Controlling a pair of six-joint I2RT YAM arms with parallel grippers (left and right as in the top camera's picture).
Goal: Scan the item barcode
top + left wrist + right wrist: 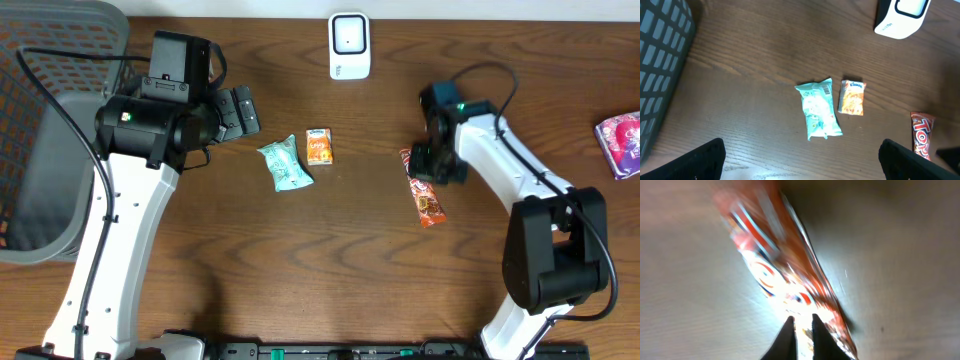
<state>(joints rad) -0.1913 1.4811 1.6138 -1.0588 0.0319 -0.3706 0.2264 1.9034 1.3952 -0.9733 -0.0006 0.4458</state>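
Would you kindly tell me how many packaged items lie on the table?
4: teal packet and orange pack centrally, red bar further right, purple packet at the right edge. Some may be hidden.

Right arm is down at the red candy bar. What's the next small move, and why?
Probably pinch the right fingers firmly on the end of the red candy bar beneath them and lift slightly. The bar lies flat on the table, the fingers sit almost together right at its wrapper, no barcode shows, and the white scanner stands away at the far edge.
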